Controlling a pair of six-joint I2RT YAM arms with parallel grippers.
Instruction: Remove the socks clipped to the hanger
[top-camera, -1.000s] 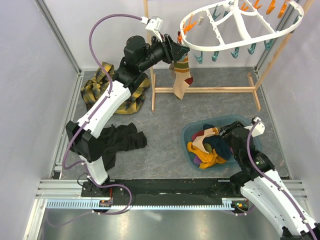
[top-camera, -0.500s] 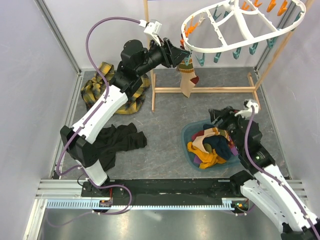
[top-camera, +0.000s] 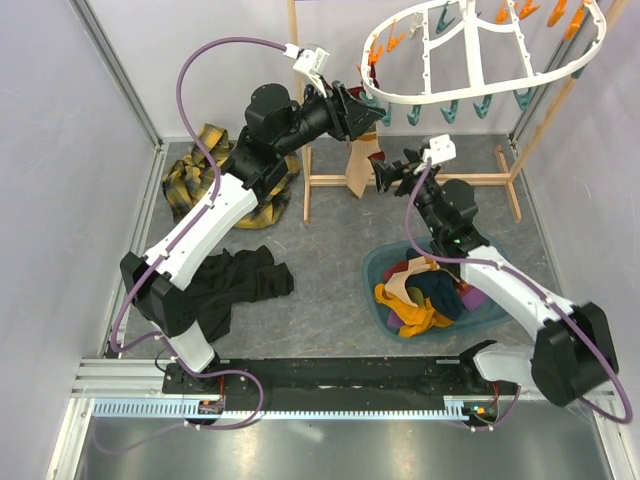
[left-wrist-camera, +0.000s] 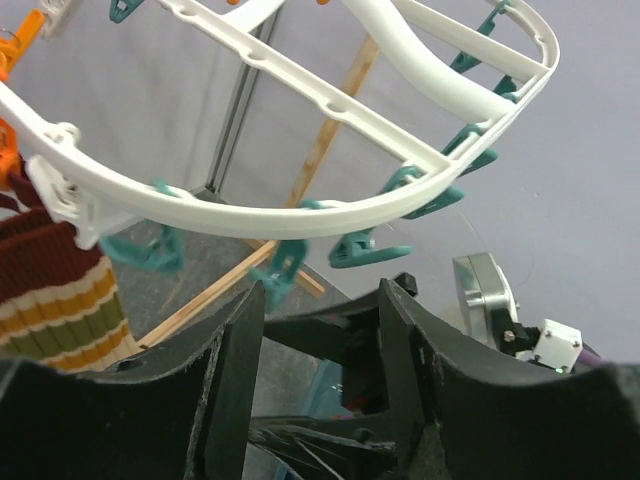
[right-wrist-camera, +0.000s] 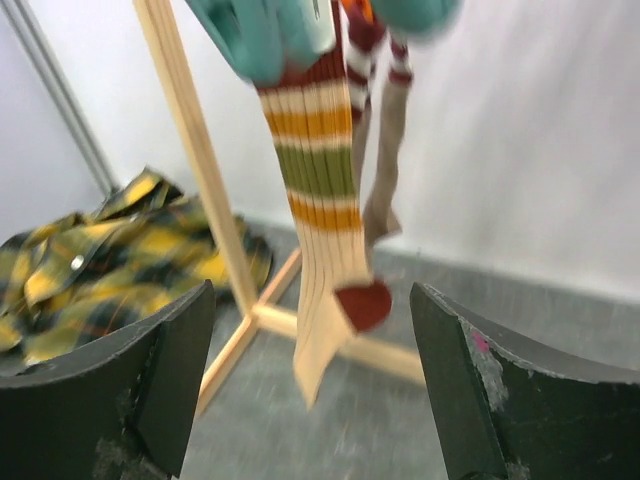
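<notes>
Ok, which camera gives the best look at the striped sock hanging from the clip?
Right wrist: the striped sock hangs full length, clip to toe, centred. Top external shows it small and foreshortened from above; left wrist catches only its cuff at the frame's left edge.

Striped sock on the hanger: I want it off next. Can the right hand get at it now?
Probably yes: the right hand is open, facing the striped sock with nothing between them.
</notes>
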